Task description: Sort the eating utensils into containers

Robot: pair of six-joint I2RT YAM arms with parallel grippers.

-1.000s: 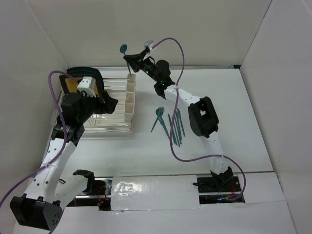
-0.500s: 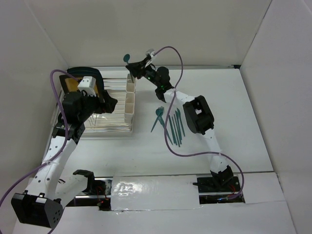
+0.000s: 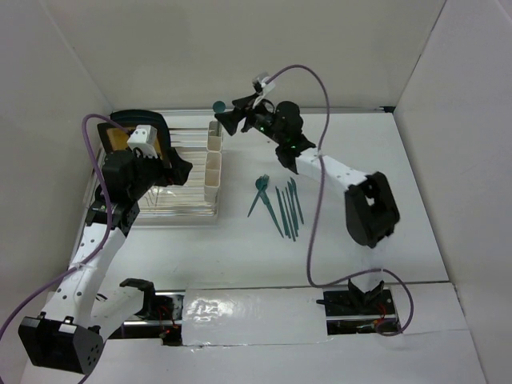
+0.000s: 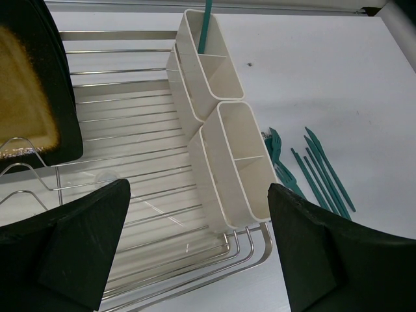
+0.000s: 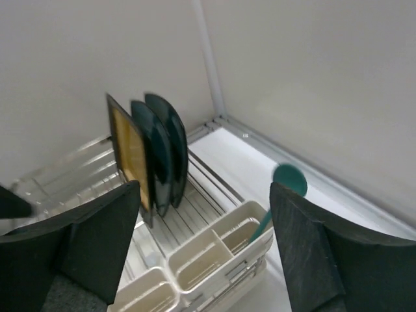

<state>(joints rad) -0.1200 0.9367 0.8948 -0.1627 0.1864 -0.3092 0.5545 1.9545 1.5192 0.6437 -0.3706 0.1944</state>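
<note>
While the left gripper (image 4: 201, 247) and right gripper (image 5: 208, 260) hung with empty jaws spread, the teal spoon (image 5: 288, 181) leaned in the farthest cream cup (image 4: 192, 36), bowl up

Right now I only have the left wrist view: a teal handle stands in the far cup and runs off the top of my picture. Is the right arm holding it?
Observer: No. The right wrist view shows the right fingers spread wide, not clamped on it.
Operator: What is on its upper end?
Observer: A round bowl, plain in the top view: it is a spoon, standing bowl up in the end compartment of the containers.
</note>
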